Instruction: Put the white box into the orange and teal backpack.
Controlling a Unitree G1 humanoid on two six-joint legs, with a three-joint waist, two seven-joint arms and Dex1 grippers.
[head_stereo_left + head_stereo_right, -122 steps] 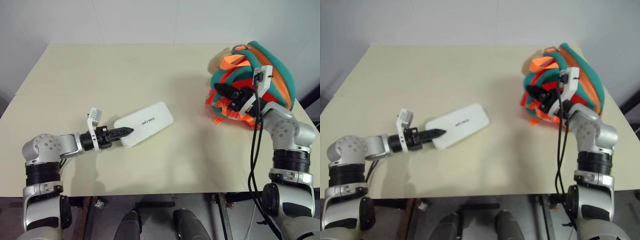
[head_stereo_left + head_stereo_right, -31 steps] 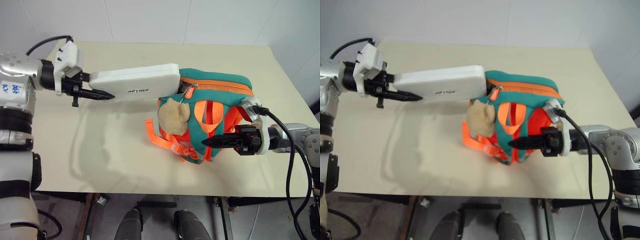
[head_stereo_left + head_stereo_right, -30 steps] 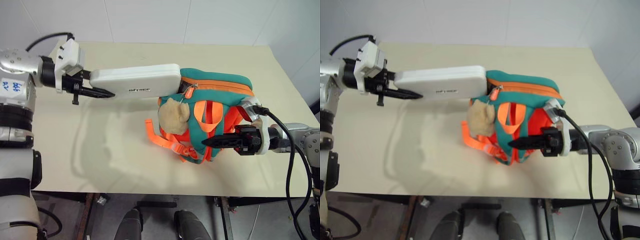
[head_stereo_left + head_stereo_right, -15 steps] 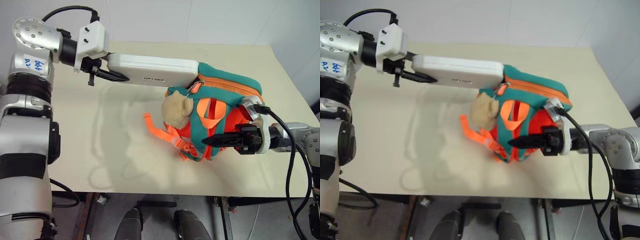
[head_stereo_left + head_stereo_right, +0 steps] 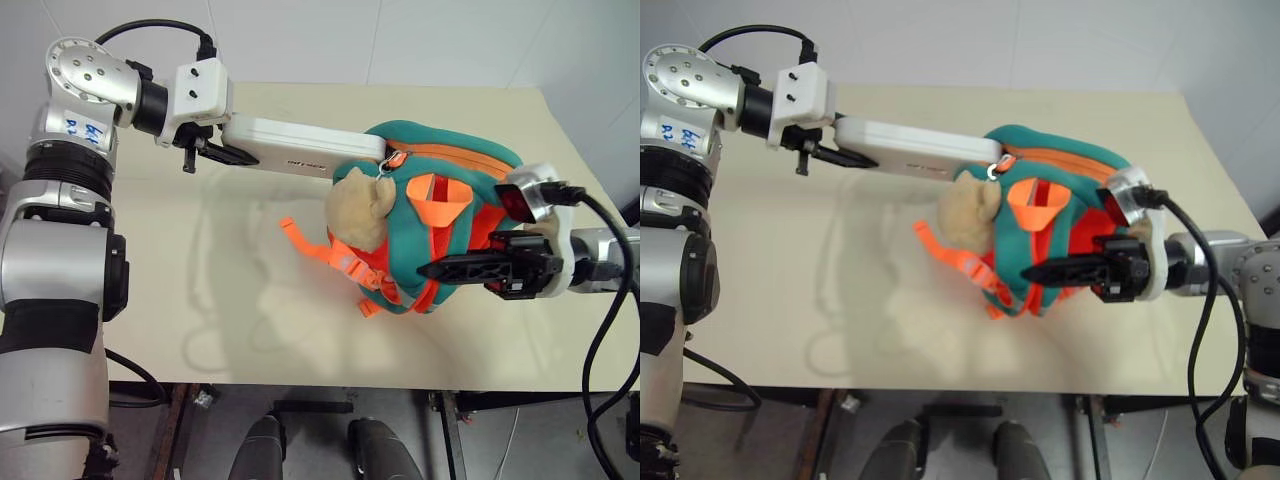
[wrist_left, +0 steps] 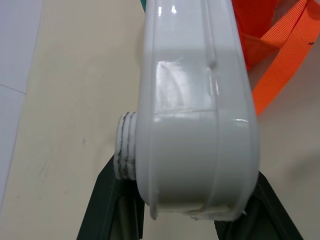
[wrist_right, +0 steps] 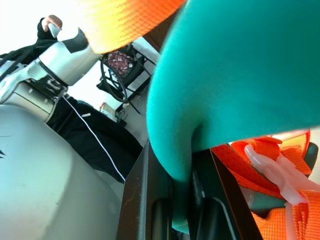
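- White box (image 5: 305, 146) is carried above the worktop (image 5: 200, 300), pinched at one end by the left gripper (image 5: 222, 152), its far end at the backpack's (image 5: 440, 215) mouth.
- Right gripper (image 5: 455, 268) pinches the backpack's teal trim, holding it up.
- Left to do, I judge: slide the box in and let go.

arms: silver joints, black segments, black cables
left arm (image 5: 75, 120): blue handwritten marking
grippers: 2 black fingers, white mounts
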